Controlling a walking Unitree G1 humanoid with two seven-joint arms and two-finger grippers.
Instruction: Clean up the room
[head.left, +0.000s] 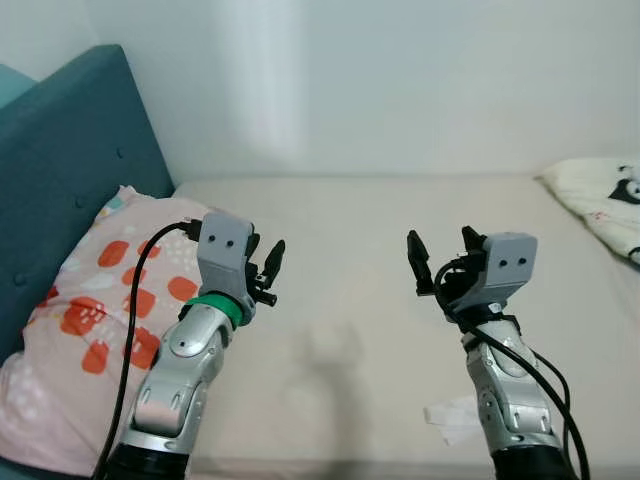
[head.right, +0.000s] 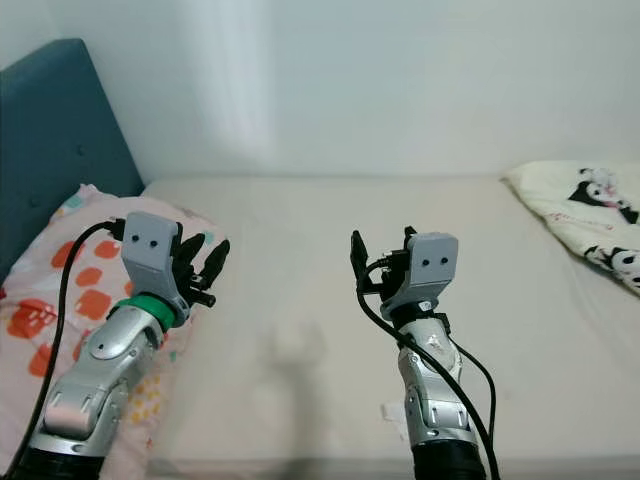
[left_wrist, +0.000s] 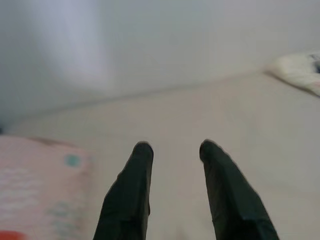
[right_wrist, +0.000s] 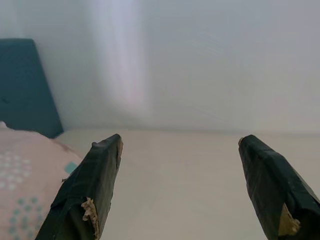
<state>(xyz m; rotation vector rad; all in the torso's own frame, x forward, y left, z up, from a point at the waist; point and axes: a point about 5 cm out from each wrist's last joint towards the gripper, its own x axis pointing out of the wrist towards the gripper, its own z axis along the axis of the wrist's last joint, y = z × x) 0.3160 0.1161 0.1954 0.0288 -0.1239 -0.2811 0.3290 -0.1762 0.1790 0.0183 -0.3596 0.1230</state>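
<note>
- Both silver arms are up in front of the robot, over the bed (head.left: 350, 250).
- On the left, the left end effector (head.left: 262, 268) has its two black fingers a little way apart. It holds nothing.
- On the right, the right end effector (head.left: 440, 256) has its fingers spread wide. It holds nothing too.
- Down by the right arm, a small white scrap (head.left: 450, 418) lies on the bed near the front edge. It looks like paper or a tissue, but it is too small to be sure.
- A pink pillow (head.left: 95, 330) with red and orange spots lies on the left side of the bed, against the teal headboard (head.left: 70, 150).
- A white blanket (head.right: 585, 215) with black cartoon faces lies at the far right of the bed.
- The middle of the bed is bare.
- The robot seems to be picking what to tidy first; no grab has begun.
- A good next move may be to lower the right end effector to the white scrap and pinch it gently, since it is thin and flat.
</note>
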